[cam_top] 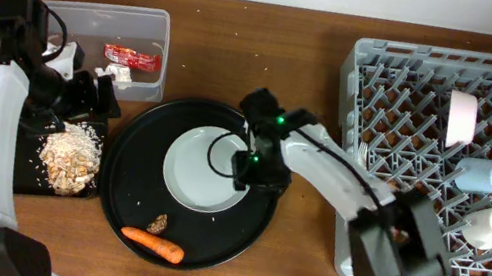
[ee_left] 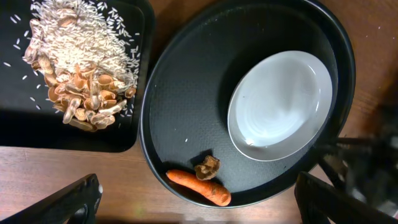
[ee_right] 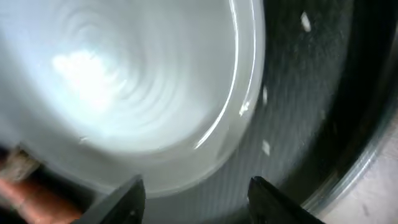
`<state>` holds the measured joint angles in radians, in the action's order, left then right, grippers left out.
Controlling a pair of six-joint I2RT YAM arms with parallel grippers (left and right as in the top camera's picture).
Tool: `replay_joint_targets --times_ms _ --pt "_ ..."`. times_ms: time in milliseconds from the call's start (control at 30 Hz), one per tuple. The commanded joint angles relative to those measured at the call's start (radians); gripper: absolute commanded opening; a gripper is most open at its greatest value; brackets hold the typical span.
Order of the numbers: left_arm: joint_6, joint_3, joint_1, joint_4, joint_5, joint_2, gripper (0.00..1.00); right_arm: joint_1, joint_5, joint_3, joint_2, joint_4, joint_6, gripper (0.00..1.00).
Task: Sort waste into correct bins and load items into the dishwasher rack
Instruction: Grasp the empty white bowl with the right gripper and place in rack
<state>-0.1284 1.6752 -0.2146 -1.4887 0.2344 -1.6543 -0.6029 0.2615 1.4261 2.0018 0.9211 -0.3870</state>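
The rack [cam_top: 463, 57] filled the right of the overhead frame, with three cups [cam_top: 485, 176] lying in its right half. The platter [cam_top: 133, 174] sat at centre, bearing the bowl [cam_top: 200, 166]. The carrot [cam_top: 153, 241] and lump [cam_top: 158, 223] lay near its lower edge. The tub [cam_top: 105, 17], upper left, held the wrapper [cam_top: 130, 57]. Below it, the tray [ee_left: 31, 127] carried rice and scraps [cam_top: 71, 158].

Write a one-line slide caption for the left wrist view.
Rice and food scraps heaped on the black tray; beside it, a round platter holds a white bowl, carrot and brown lump.
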Motion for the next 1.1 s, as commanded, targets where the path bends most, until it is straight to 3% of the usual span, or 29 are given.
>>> replay_joint_targets --times_ms 0,33,67,100,233,333,433,533,633,767,833,867,900,933,1067 --pt "0.002 0.008 -0.002 0.006 0.0 0.004 0.99 0.001 -0.019 0.004 0.093 -0.026 -0.089 0.39" --pt "0.002 0.008 -0.002 0.006 0.0 0.004 0.99 0.001 -0.016 0.004 0.105 -0.037 -0.101 0.27" --pt "0.002 0.008 -0.002 0.006 0.0 0.004 0.99 0.001 -0.001 0.005 0.111 -0.05 -0.101 0.09" --pt "0.002 0.008 -0.002 0.006 0.0 0.004 0.99 0.003 -0.001 0.015 0.098 -0.042 -0.101 0.04" --pt "0.002 0.008 -0.002 0.006 0.0 0.004 0.99 0.134 -0.167 0.233 -0.124 0.143 -0.015 0.04" --pt "0.002 0.008 -0.002 0.01 0.0 0.004 0.99 0.328 -0.787 0.396 -0.36 0.266 0.166 0.04" --pt "0.002 0.008 -0.002 0.01 0.001 0.004 0.99 0.477 -1.321 0.367 -0.349 0.26 0.0 0.04" --pt "0.002 0.008 -0.002 0.01 0.001 0.004 0.99 0.572 -1.32 0.35 -0.204 0.248 -0.016 0.04" --pt "0.002 0.008 -0.002 0.01 0.001 0.004 0.99 0.55 -1.204 0.35 -0.072 0.254 -0.019 0.04" --pt "0.002 0.008 -0.002 0.011 0.001 0.004 0.99 0.428 -1.001 0.351 -0.017 0.289 -0.023 0.04" --pt "0.002 0.008 -0.002 0.011 0.001 0.004 0.99 0.347 -0.998 0.351 -0.019 0.348 -0.097 0.04" --pt "0.002 0.008 -0.002 0.011 0.001 0.004 0.99 0.316 -0.998 0.351 -0.021 0.38 -0.125 0.12" --pt "0.002 0.008 -0.002 0.011 0.001 0.004 0.99 0.289 -0.997 0.352 -0.031 0.415 -0.128 0.72" --pt "0.002 0.008 -0.002 0.011 0.001 0.004 0.99 0.287 -0.993 0.352 -0.051 0.433 -0.128 0.99" --pt "0.002 0.008 -0.002 0.01 0.001 0.004 0.99 0.377 -0.823 0.354 -0.366 0.456 -0.116 0.99"
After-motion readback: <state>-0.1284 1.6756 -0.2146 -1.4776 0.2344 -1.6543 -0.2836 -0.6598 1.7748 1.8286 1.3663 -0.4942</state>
